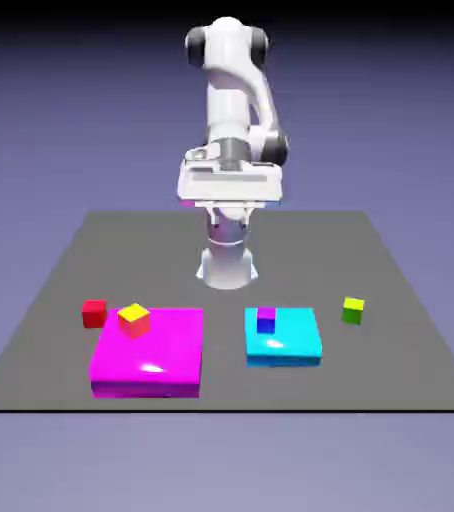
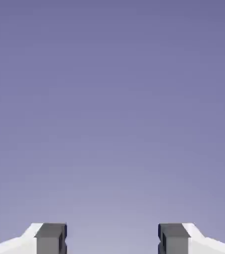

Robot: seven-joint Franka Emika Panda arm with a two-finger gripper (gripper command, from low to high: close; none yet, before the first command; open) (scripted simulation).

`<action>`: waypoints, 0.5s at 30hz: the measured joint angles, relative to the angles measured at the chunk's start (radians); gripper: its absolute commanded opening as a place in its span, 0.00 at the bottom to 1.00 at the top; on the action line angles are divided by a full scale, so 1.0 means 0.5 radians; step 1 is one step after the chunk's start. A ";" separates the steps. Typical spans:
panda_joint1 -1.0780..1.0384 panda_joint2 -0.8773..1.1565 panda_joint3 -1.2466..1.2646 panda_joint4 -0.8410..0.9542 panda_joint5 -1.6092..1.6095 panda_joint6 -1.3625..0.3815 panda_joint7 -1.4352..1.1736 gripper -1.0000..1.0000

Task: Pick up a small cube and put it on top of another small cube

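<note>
The lime-green cube (image 1: pixel 353 310) sits alone on the grey worktop (image 1: pixel 51 290) near the exterior view's right edge, bare surface all around it, well apart from the cyan block (image 1: pixel 291 345) carrying a purple cube (image 1: pixel 266 319). The arm is folded high above its base. The pincer (image 2: pixel 112 240) is spread wide, holding nothing, facing only backdrop.

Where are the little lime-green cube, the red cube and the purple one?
lime-green cube (image 1: pixel 353 310): exterior view, its front face.
red cube (image 1: pixel 93 314): exterior view, its front face.
purple cube (image 1: pixel 266 319): exterior view, its front face.
</note>
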 measured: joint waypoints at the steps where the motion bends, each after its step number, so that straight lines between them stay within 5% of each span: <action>1: -0.002 -0.035 0.072 0.009 0.034 -0.024 0.050 0.50; 15: -0.032 -0.523 1.087 0.132 0.507 -0.360 0.746 0.50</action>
